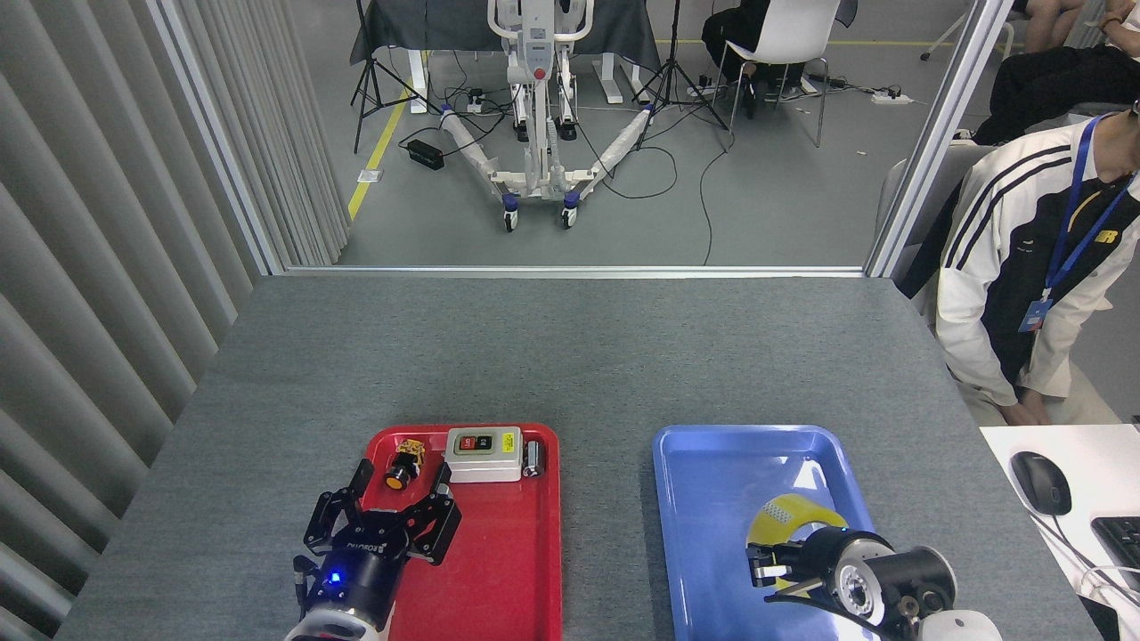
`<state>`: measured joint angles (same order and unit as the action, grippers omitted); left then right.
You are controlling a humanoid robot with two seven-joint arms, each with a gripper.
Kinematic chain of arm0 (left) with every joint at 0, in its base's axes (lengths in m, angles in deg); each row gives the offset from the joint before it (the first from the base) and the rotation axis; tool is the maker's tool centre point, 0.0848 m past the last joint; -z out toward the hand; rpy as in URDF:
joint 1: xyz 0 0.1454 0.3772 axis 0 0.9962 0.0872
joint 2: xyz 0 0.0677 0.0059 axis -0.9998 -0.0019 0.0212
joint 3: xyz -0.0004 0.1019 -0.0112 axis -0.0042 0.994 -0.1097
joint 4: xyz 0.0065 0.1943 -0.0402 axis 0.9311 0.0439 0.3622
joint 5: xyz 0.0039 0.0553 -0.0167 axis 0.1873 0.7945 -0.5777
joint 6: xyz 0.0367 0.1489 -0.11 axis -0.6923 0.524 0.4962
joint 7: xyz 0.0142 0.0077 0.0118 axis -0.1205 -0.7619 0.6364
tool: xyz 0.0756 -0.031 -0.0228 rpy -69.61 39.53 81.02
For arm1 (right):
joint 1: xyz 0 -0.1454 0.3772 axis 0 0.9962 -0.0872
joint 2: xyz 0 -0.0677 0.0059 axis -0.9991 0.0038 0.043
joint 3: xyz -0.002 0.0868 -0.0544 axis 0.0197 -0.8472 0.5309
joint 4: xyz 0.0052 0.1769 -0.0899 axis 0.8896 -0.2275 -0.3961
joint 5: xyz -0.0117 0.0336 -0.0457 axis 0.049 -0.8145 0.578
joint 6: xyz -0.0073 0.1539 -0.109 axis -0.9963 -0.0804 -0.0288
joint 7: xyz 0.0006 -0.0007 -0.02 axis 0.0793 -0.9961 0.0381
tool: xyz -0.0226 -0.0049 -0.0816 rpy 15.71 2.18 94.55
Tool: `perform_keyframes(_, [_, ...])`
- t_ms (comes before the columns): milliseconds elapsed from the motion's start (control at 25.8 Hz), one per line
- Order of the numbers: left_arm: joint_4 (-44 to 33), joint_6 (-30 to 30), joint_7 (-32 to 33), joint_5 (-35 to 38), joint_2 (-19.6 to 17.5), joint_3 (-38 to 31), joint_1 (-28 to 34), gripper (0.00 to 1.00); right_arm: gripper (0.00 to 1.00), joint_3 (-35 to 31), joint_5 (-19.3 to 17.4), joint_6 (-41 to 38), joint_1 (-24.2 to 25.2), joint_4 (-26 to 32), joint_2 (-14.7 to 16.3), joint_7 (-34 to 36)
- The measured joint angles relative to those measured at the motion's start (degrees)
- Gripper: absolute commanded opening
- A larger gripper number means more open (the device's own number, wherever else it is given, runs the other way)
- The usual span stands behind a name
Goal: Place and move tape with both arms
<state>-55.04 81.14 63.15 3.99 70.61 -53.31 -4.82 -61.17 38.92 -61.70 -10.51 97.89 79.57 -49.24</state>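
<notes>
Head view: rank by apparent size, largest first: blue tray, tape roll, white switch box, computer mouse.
1. Blue tray, by far the largest.
2. Tape roll and white switch box: they look about alike, and the right pincer partly hides the roll, so no ranking.
3. Computer mouse, smallest.

Yellow tape [788,516], blue tray [712,499]

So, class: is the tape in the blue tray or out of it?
In. The tape sits within the blue tray rim, partly behind the right gripper.
</notes>
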Motion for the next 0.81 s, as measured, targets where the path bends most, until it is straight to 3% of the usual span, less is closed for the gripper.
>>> perform_keyframes(310, [0.10,0.14,-0.01,0.08,0.03,-0.15,0.00,1.00,1.00,-1.22,-0.10,0.22,3.07,-0.02,-0.23,20.93])
perform_keyframes(621, [0.73,0.32,0.01,0.17,0.10,-0.36,0.00,1.00,1.00,-5.83,1.73,-1.82,10.58,-0.01,-1.14,56.22])
perform_keyframes(815, [1.13,2.61,0.16,0.25,1.09,-1.75,0.05,1.00,1.00,-6.69,5.18,-2.12,14.01,-0.15,-3.06,64.23])
